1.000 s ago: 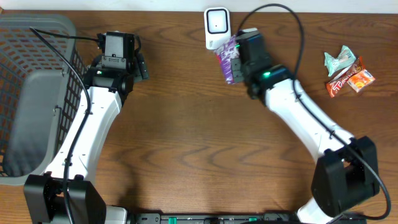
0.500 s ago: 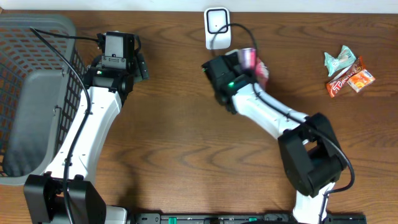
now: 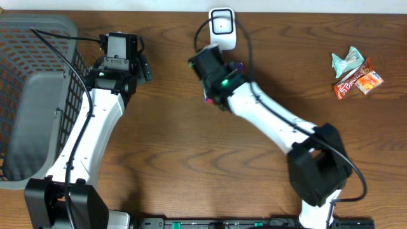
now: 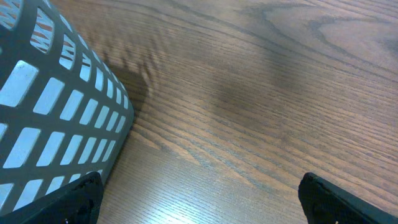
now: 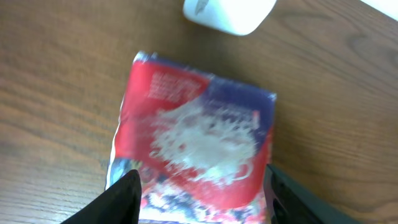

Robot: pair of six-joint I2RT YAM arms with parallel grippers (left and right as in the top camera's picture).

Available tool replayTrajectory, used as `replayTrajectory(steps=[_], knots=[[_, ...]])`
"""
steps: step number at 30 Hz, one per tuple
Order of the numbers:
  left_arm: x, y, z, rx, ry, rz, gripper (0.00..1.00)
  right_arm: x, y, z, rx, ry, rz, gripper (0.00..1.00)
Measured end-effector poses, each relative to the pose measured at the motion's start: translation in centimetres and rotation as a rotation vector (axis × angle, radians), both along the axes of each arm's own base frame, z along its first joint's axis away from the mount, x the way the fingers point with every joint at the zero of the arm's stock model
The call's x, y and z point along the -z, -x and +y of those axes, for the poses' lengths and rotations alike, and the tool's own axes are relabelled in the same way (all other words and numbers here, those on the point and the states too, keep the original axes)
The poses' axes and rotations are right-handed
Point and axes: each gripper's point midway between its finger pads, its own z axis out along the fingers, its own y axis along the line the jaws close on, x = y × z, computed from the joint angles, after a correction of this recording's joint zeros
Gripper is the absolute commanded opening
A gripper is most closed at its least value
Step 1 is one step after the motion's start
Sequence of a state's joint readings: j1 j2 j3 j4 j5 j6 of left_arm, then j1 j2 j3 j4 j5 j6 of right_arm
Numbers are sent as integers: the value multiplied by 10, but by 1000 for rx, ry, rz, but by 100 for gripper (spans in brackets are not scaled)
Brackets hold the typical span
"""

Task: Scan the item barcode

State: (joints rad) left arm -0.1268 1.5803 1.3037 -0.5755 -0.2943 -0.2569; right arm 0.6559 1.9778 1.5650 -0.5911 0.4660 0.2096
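Right gripper (image 5: 202, 177): We see its two dark fingers (image 5: 118, 202) spread wide at the bottom of the right wrist view, one over each side edge of the packet. They do not look pressed against it, so we take the jaws as standing apart and gripping nothing.

Packet (image 5: 196, 134): It lies flat on the table (image 5: 56, 93), face up, under and between those fingers. The wrapper is glossy, red along its left side and turning deep purple toward the right. A ragged white patch covers the middle. The far edge is straight and slightly lifted at the left corner. The view is blurred and we cannot read any print. From overhead, the gripper hides most of it, and only slivers of purple show at either side.

Scanner (image 5: 230, 11): This white unit is just beyond the packet's far edge, with a strip of bare wood between them. Overhead, it stands at the table's far edge with the right arm's dark cable looping over it.

Left gripper (image 4: 202, 193): Well off to the left, its fingertips are spread to the corners of its own view. Only wood lies between them.

Basket (image 4: 56, 106): Grey with slotted walls, it is just left of the left gripper.

Snacks (image 3: 355, 73): We see a small cluster of wrappers far to the right, one pale green, the others red and orange.
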Motion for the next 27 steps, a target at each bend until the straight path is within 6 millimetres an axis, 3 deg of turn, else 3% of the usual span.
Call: replayTrajectory(steps=[4, 7, 12, 15, 20, 26, 27], knots=[[0, 0, 0, 0, 0, 0, 99, -18, -17, -23, 27, -148, 43, 62], [0, 0, 0, 0, 0, 0, 99, -12, -29, -59, 59, -301, 143, 71], [0, 0, 0, 0, 0, 0, 99, -9, -41, -87, 58, -509, 203, 69], [0, 0, 0, 0, 0, 0, 99, -1, -40, -87, 38, -587, 224, 70], [0, 0, 0, 0, 0, 0, 99, 29, -39, -65, -11, -717, 270, 66], [0, 0, 0, 0, 0, 0, 99, 91, -23, -55, 48, -780, 431, 60], [0, 0, 0, 0, 0, 0, 99, 100, -21, -54, 59, -785, 453, 54]])
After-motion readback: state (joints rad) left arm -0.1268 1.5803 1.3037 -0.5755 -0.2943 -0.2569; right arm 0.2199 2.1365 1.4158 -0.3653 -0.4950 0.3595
